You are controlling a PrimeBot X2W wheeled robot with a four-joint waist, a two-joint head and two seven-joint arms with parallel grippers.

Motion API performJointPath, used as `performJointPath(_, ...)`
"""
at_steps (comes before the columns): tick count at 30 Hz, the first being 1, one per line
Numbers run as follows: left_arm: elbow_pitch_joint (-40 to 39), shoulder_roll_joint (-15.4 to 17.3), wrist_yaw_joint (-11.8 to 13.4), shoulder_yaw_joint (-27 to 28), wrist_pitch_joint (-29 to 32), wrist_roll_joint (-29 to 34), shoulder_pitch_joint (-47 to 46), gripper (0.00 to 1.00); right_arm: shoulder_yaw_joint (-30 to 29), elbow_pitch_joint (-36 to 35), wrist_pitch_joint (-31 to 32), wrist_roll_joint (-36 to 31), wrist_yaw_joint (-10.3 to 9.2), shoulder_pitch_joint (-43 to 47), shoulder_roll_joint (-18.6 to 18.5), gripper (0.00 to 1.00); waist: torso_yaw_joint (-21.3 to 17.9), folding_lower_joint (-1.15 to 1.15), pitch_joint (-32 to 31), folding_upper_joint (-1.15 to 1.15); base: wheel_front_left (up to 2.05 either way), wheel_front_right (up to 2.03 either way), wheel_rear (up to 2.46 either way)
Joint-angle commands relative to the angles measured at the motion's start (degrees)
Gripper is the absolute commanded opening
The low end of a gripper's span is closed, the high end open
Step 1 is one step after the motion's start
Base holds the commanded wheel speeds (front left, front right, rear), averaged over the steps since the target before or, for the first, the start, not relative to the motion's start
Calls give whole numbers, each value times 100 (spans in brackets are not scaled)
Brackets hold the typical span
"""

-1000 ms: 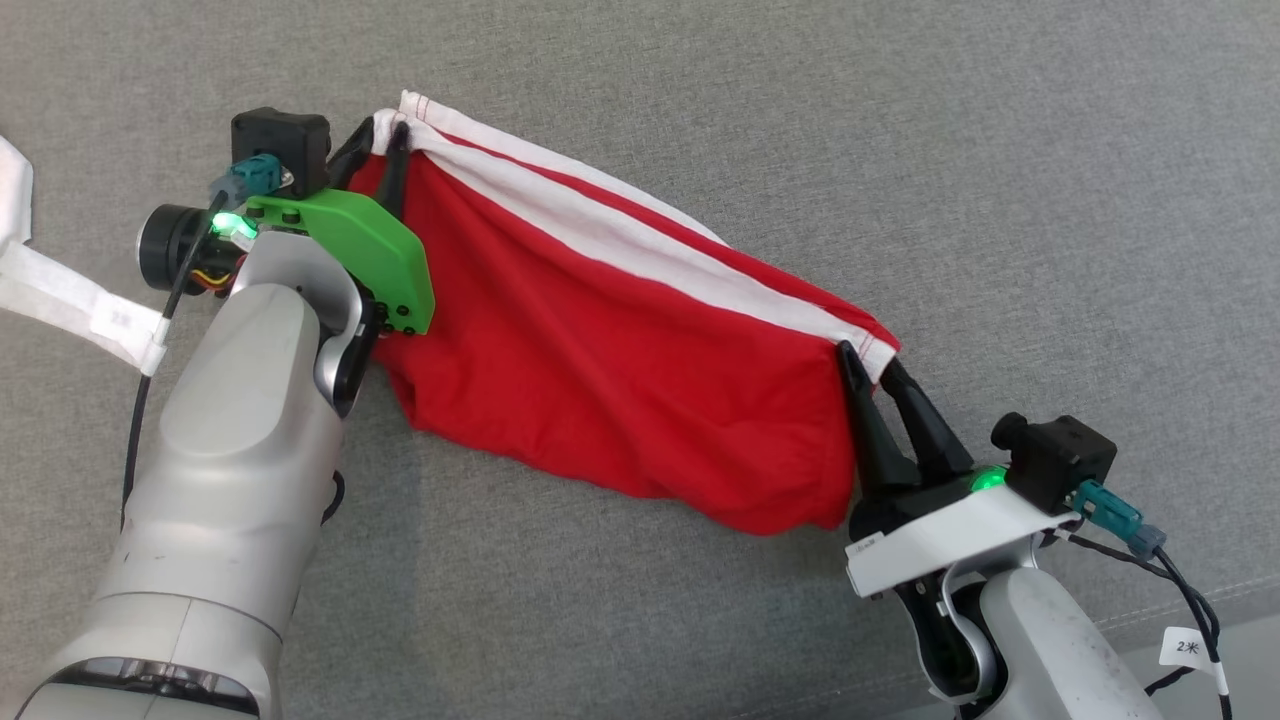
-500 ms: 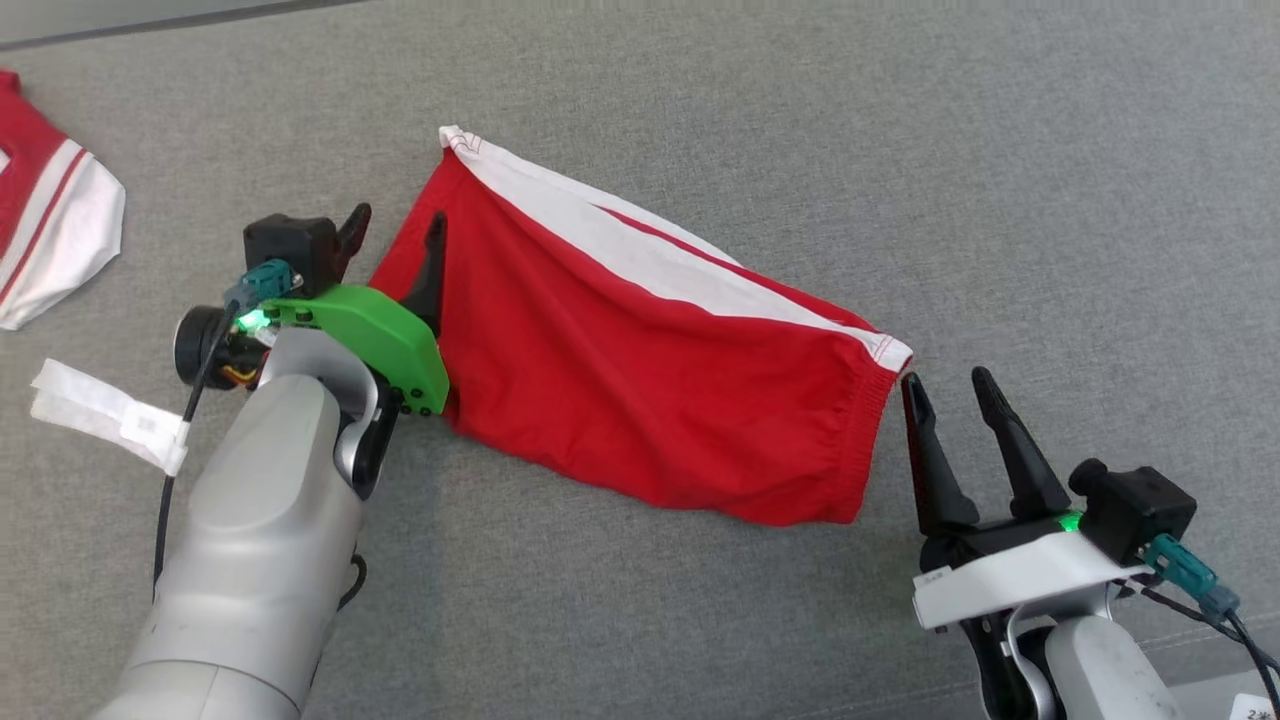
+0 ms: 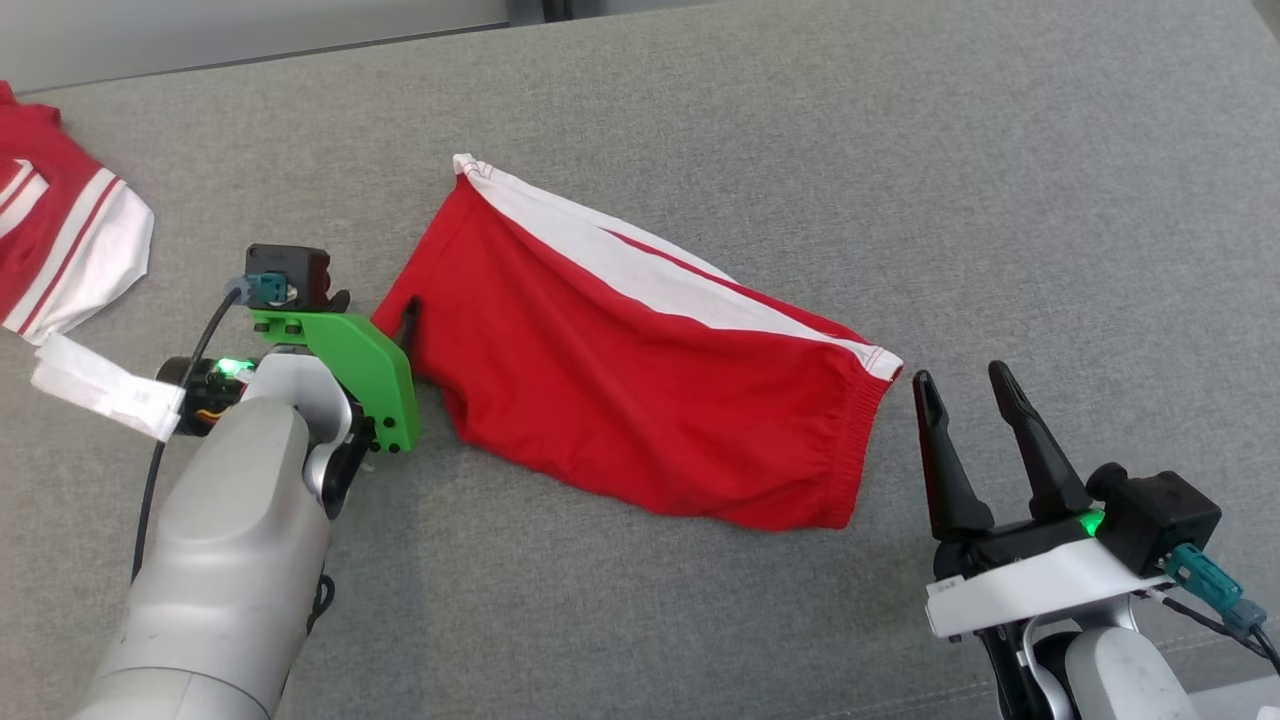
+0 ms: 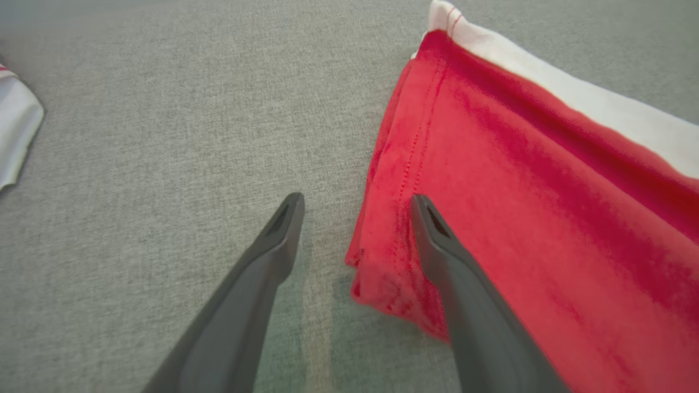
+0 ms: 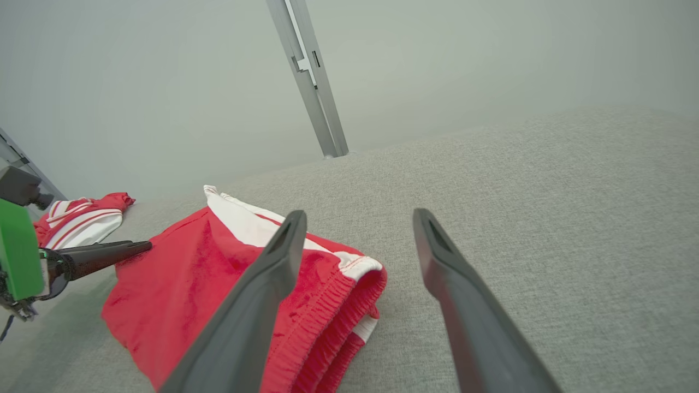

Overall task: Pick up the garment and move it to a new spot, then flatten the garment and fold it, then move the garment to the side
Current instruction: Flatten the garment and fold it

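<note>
here we count two garments and two grippers: the striped-sleeve red shirt (image 3: 60, 250) lies bunched at the far left edge, well apart from the folded red shorts (image 3: 640, 400) mid-surface. the left gripper (image 4: 356, 201) gapes empty astride the shorts' corner; the right gripper (image 3: 961, 375) gapes empty just off the waistband. we note a grey woven surface (image 3: 900, 150), a pale wall (image 5: 491, 54), one metal rail (image 5: 314, 82).

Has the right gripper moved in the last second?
Yes. The right gripper let go of the red shorts and drew back toward the robot; it now stands open, clear of their waistband.
</note>
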Motion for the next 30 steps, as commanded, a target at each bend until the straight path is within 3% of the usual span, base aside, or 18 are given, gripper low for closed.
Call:
performJointPath(1,48,58,2,-12,159,-75,-97,100,14,-31,26,-8,1,66,-10,100,-99,0,90,0,0,0,0)
performJointPath(10,162,106,-45,-197,1119,-274,-202,100,29,-21,-5,28,1,19,-9,100,-285,0,184,0,0,0,0)
performJointPath(11,163,114,-48,-232,1209,-299,-184,95,27,-13,-6,27,1,10,-10,100,-295,0,182,0,0,0,0)
performJointPath(13,105,120,-53,-302,1340,-368,-138,0,24,2,-28,35,1,-6,-9,100,-306,0,173,0,0,0,0)
performJointPath(21,-541,288,-46,-573,1499,-745,117,0,-43,49,-73,-12,1,12,-10,100,-196,0,46,0,0,0,0)
performJointPath(30,-1307,462,-36,-448,1096,-1195,765,0,-359,0,-12,-174,1,134,-11,100,231,0,-280,0,0,0,0)
